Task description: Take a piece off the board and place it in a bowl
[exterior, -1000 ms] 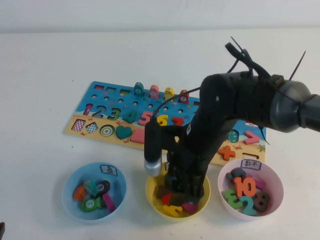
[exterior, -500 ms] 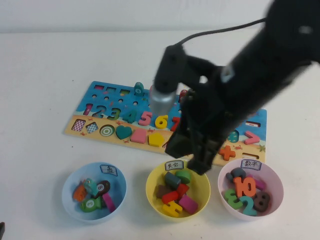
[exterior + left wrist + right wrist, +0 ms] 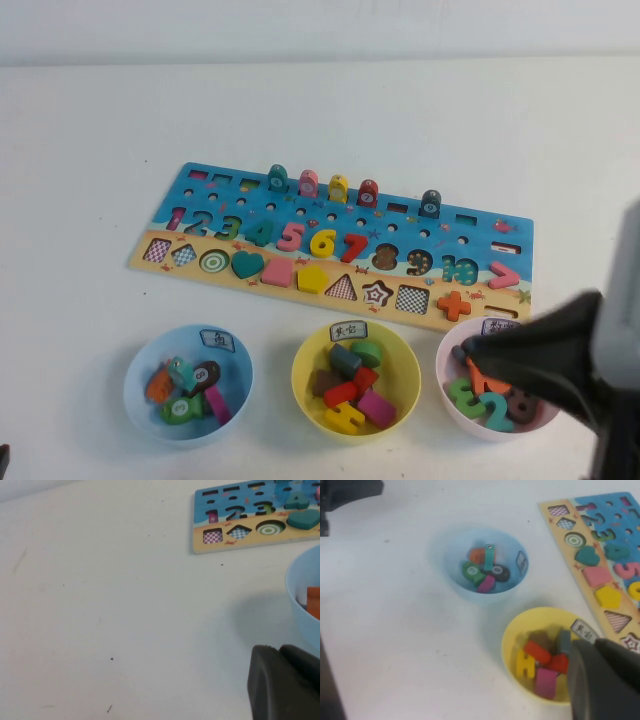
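Note:
The red minus piece [image 3: 340, 393] lies in the yellow bowl [image 3: 300, 372] among other pieces; it also shows in the right wrist view [image 3: 537, 651]. The bowl's white label [image 3: 348, 329] faces the board [image 3: 330, 205]. My right gripper [image 3: 472, 350] is a dark blur at the front right, over the pink bowl's right and far side. In the right wrist view it [image 3: 596, 645] is shut and empty beside the yellow bowl [image 3: 507, 640]. My left gripper [image 3: 277, 651] is shut and empty, low over the table next to the light blue bowl [image 3: 300, 587].
The light blue bowl [image 3: 135, 385] and the pink bowl [image 3: 445, 345] flank the yellow one, each with several pieces. The orange plus [image 3: 453, 305] and the pink greater-than sign [image 3: 503, 275] sit on the board's right end. Bare white table lies to the left.
My right arm has lifted out of the yellow bowl and drawn back to the front right. The red piece stays in the bowl. The left arm has not moved.

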